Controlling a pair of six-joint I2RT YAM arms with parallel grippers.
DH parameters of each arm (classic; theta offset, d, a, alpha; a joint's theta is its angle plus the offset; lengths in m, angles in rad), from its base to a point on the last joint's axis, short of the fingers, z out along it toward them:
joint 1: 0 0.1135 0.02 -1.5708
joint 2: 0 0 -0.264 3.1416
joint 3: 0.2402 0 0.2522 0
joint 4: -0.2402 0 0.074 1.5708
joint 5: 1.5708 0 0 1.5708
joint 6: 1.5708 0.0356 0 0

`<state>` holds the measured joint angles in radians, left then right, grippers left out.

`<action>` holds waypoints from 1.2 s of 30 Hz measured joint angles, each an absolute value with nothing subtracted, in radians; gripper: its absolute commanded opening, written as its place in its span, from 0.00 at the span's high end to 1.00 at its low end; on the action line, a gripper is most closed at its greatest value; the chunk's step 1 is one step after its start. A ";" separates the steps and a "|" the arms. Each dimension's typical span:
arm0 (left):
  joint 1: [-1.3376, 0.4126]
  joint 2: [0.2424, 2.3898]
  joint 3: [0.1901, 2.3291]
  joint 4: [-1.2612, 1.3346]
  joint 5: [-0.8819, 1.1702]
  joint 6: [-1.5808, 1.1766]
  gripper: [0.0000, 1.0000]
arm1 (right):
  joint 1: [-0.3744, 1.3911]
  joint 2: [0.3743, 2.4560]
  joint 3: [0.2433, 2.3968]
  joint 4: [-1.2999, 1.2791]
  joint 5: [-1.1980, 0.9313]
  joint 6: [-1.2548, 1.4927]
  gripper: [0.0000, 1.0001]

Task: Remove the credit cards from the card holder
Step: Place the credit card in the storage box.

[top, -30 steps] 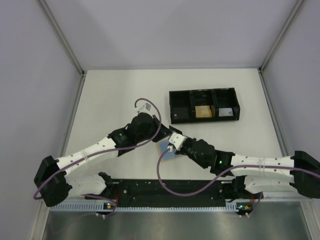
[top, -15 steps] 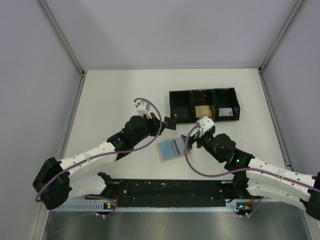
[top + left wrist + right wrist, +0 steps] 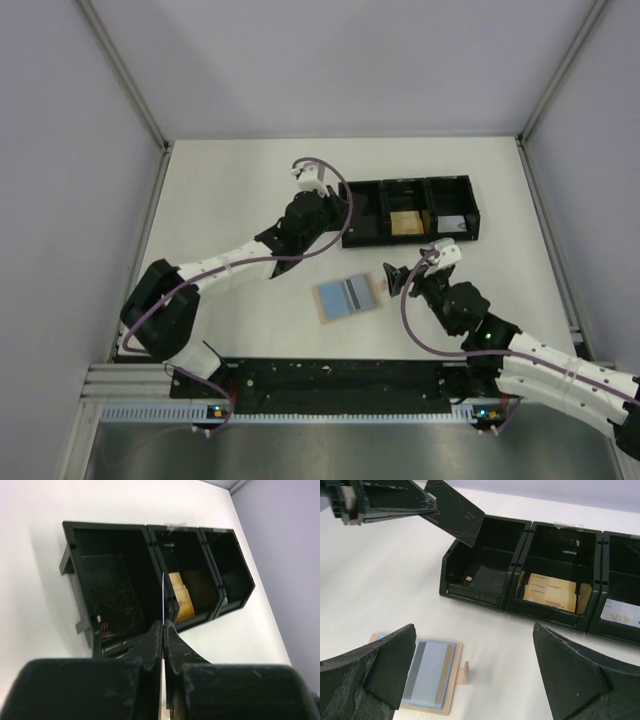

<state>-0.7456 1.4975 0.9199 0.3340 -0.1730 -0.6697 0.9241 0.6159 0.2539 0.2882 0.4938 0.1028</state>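
The card holder [image 3: 347,298] lies open and flat on the table, tan border round a pale blue inside with a grey stripe [image 3: 427,672]. My left gripper [image 3: 328,228] is shut on a dark credit card [image 3: 455,512] with thin gold lines. It holds the card over the left compartment of the black tray [image 3: 352,238]. In the left wrist view the card [image 3: 163,592] shows edge-on, pinched by the left gripper [image 3: 163,625]. My right gripper [image 3: 474,630] stands open and holds nothing, just right of the holder [image 3: 412,265]. I cannot tell whether another card lies in the holder.
The black tray has three compartments: dark cards [image 3: 487,577] in the left one, gold cards [image 3: 550,594] in the middle, a pale card marked VIP [image 3: 622,612] in the right. Grey walls bound the table on three sides.
The right gripper opened and drew back to the right of the card holder. The left arm carried the dark card up and right to the tray's left compartment. The holder now lies uncovered.
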 measured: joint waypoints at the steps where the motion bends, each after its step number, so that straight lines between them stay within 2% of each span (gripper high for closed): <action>1: -0.746 1.537 0.964 0.323 -0.186 -0.682 1.00 | 0.924 0.600 0.242 0.299 0.506 0.106 0.02; 13: -0.746 1.855 1.238 0.181 -0.244 -0.800 1.00 | 0.920 0.519 0.201 0.331 0.604 0.118 0.02; 17: -0.748 1.911 1.282 0.142 -0.241 -0.821 0.96 | 0.920 0.517 0.194 0.330 0.619 0.118 0.02; 19: -0.749 1.929 1.295 0.128 -0.239 -0.831 0.89 | 0.920 0.517 0.194 0.330 0.626 0.118 0.02; 20: -0.750 1.937 1.302 0.121 -0.237 -0.836 0.82 | 0.920 0.517 0.194 0.330 0.628 0.118 0.02; 23: -0.755 1.958 1.330 0.089 -0.233 -0.847 0.73 | 0.920 0.517 0.194 0.330 0.633 0.121 0.01; 26: -0.764 1.980 1.378 0.043 -0.237 -0.856 0.47 | 0.920 0.517 0.194 0.329 0.635 0.124 0.02; 29: -0.770 1.978 1.387 0.014 -0.263 -0.865 0.31 | 0.920 0.517 0.194 0.328 0.635 0.125 0.02; 33: -0.772 1.944 1.378 -0.051 -0.317 -0.858 0.13 | 0.920 0.517 0.194 0.316 0.635 0.125 0.02; 36: -0.772 1.876 1.348 -0.078 -0.351 -0.843 0.10 | 0.920 0.521 0.200 0.287 0.635 0.128 0.01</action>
<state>-0.7719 1.8755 1.3479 -0.0784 -0.3508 -0.8429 0.9195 0.5205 0.1997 0.2867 0.6346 0.1284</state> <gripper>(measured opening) 0.878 0.984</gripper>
